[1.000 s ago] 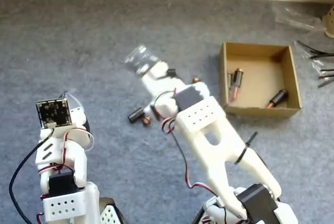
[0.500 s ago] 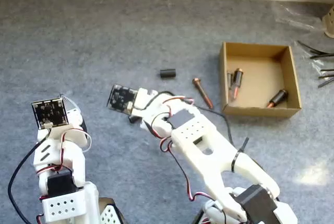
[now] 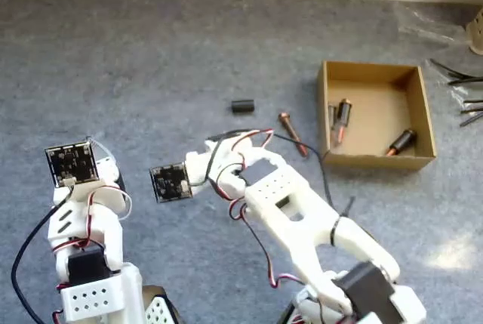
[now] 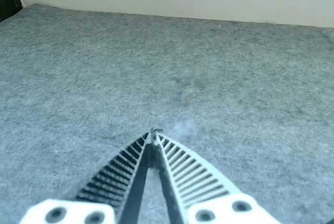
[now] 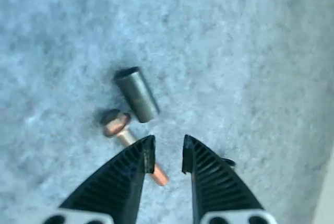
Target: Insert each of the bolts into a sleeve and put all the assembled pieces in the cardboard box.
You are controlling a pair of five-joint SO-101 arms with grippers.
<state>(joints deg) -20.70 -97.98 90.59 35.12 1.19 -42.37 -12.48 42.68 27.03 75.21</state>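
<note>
Your right pincer point(image 5: 166, 153) hangs slightly parted, empty
A copper-coloured metal bolt point(image 5: 122, 130) lies at its tips, dark cylindrical sleeve point(image 5: 136, 94) just beside; left pincer point(image 4: 154, 138) closed, empty

Bolt point(image 5: 122, 130) partly behind right end effector point(image 5: 168, 150)

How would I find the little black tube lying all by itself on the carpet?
Find the cardboard box on the grey carpet. Just outside its wall lies a loose copper bolt, and past it, farther from the box, sits the sleeve. It is short and all black, while the pieces in the box show copper.
</note>
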